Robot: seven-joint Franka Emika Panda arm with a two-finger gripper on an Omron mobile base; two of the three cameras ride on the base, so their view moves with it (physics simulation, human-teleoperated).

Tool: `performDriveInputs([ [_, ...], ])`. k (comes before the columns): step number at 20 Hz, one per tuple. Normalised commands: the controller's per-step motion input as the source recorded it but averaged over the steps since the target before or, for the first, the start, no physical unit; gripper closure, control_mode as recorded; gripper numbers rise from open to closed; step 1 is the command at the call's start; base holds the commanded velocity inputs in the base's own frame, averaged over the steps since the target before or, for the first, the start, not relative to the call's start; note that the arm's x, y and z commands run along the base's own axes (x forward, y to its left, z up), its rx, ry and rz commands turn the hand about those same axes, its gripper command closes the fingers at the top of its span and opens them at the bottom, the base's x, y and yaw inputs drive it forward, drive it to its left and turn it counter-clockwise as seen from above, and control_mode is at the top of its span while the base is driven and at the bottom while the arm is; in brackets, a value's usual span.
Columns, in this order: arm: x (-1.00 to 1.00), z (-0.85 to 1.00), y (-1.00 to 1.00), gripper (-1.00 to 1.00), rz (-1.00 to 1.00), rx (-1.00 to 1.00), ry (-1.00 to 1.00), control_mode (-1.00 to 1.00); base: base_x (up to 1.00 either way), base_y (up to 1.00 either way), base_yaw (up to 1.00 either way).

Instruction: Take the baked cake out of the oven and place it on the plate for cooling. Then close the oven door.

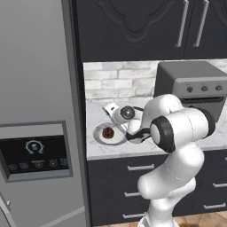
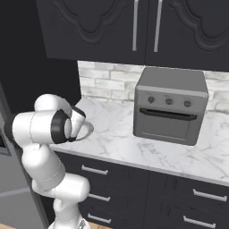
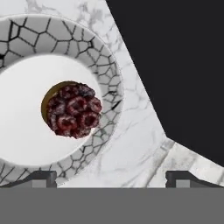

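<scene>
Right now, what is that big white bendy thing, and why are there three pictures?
That is a robot arm in a pretend computer kitchen. Two pictures come from cameras riding behind it, one on each side. The third comes from a camera on its hand, looking down past its claw, which is open and holding nothing. On the marble counter sits a plate with a crackle-patterned rim, and a small berry-topped cake rests on it. The grey box with three knobs is the oven; its door looks shut.

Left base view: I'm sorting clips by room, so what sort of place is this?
Most likely a home kitchen: a marble counter with dark drawers, a grey countertop oven against a brick backsplash, and a cake on a plate.
</scene>
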Motion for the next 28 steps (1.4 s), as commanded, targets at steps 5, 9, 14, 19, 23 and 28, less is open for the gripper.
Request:
performDriveInputs([
  [5, -0.04, 1.0, 0.0, -1.0, 0.0, 0.12, 0.23, -1.0, 0.0, 0.0, 0.0],
  [9, -0.03, 1.0, 0.0, -1.0, -0.06, 0.14, 0.44, -1.0, 0.0, 0.0, 0.0],
  [14, 0.0, 1.0, 0.01, -1.0, -0.11, 0.1, 0.33, -1.0, 0.0, 0.0, 0.0],
  [19, 0.0, 1.0, 0.01, -1.0, -0.09, 0.07, 0.19, -1.0, 0.0, 0.0, 0.0],
  [23, 0.0, 1.0, 0.0, -1.0, -0.08, 0.08, 0.21, -1.0, 0.0, 0.0, 0.0],
  [28, 0.0, 1.0, 0.0, -1.0, -0.06, 0.09, 0.25, -1.0, 0.0, 0.0, 0.0],
])
